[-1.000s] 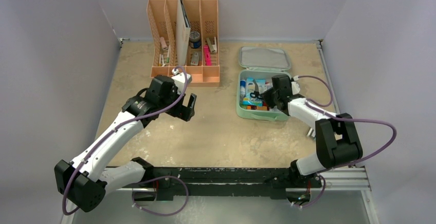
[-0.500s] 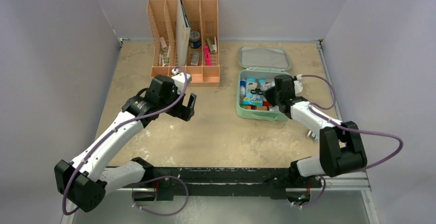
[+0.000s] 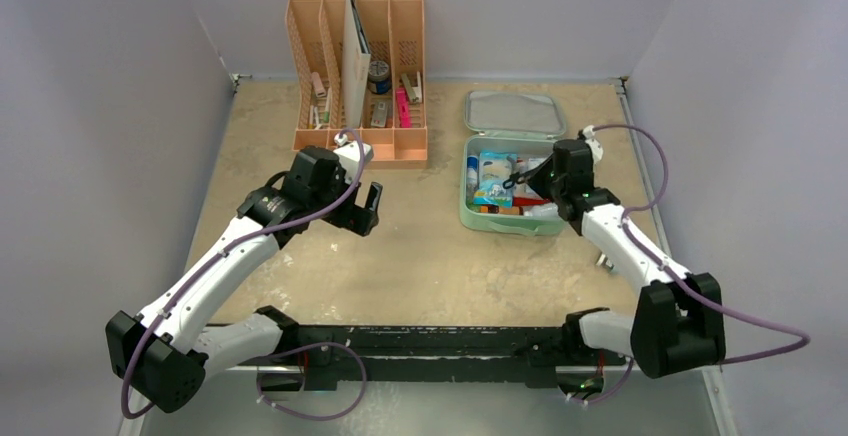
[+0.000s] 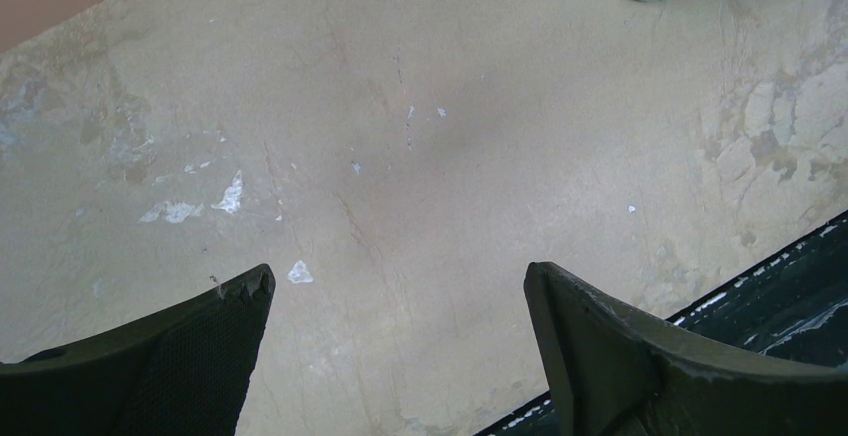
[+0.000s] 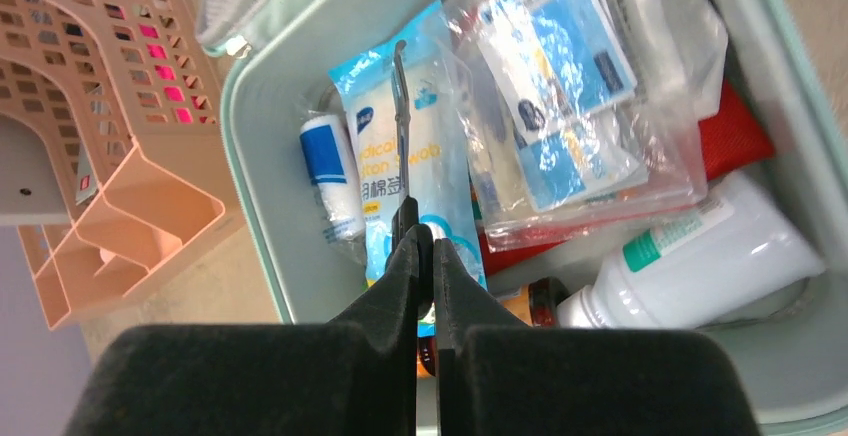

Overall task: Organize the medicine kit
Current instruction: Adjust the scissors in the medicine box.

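Observation:
The mint-green medicine kit [image 3: 464, 201] lies open at the right of the table, lid [image 3: 515, 113] flat behind it. My right gripper [image 3: 524, 182] hovers over the kit's right half, shut on the black handle of a pair of scissors [image 3: 510, 185]. In the right wrist view the gripper [image 5: 423, 241] pinches the handle and the thin blades [image 5: 400, 106] point out over a blue cotton pack [image 5: 445, 171] inside the kit [image 5: 262, 186]. My left gripper [image 3: 368, 206] is open and empty above bare table, left of the kit; it also shows in the left wrist view [image 4: 395, 276].
The kit also holds a white bottle [image 5: 700, 256], a clear bag of packets [image 5: 570, 116], a rolled bandage [image 5: 330, 176] and a red item [image 5: 735, 136]. The peach-orange organizer [image 3: 360, 66] stands at the back, just left of the kit. Grey walls surround the table.
My right gripper has risen over the kit with the scissors in it. The left arm has not moved.

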`<state>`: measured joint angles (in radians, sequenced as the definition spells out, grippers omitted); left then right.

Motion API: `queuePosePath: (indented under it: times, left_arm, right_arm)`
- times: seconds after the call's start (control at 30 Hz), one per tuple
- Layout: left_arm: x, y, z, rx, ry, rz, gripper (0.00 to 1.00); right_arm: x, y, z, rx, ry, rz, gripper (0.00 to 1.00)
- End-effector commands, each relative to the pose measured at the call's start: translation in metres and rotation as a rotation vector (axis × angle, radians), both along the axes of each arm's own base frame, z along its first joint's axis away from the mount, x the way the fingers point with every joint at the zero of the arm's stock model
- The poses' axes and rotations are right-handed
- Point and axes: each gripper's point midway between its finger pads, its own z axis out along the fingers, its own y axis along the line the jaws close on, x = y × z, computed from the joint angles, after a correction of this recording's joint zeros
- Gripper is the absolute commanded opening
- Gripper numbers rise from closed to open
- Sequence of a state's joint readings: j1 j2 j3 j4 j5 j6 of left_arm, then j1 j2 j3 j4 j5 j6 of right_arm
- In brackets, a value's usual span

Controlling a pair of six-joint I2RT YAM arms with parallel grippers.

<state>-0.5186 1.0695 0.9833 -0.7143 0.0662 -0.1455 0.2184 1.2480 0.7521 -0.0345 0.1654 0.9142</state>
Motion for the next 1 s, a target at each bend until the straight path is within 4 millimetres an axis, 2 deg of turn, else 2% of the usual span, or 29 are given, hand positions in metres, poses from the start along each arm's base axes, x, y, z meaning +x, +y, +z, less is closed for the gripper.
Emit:
queuePosePath:
  times: [0.0,0.2,0.33,0.4,0.57,0.8,0.97]
  left_arm:
    - [0.003,-0.006,0.003,-0.021,-0.016,-0.021,0.95]
    - [0.002,-0.007,0.001,-0.025,-0.011,-0.024,0.95]
    - [0.002,-0.008,-0.001,-0.027,-0.001,-0.030,0.95]
    - [0.001,-0.008,-0.001,-0.023,0.001,-0.029,0.95]
    - [0.001,-0.010,-0.003,-0.032,0.006,-0.034,0.95]
    - [0.001,-0.017,-0.003,-0.048,0.021,-0.056,0.95]
    - [0.001,-0.015,-0.003,-0.045,0.016,-0.051,0.95]
  right_arm:
    - [0.009,-0.010,0.040,-0.110,-0.082,0.167,0.00]
    - [0.006,-0.002,0.051,-0.111,-0.069,0.417,0.00]
    - [-0.003,0.002,0.068,-0.085,-0.111,0.571,0.00]
    - [-0.008,-0.006,0.075,-0.042,-0.106,0.610,0.00]
    - [-0.019,-0.009,0.093,0.096,-0.158,0.755,0.00]
    - [-0.042,-0.003,0.083,0.182,-0.093,0.988,0.00]
    - [-0.044,-0.007,0.070,0.196,-0.012,0.998,0.00]
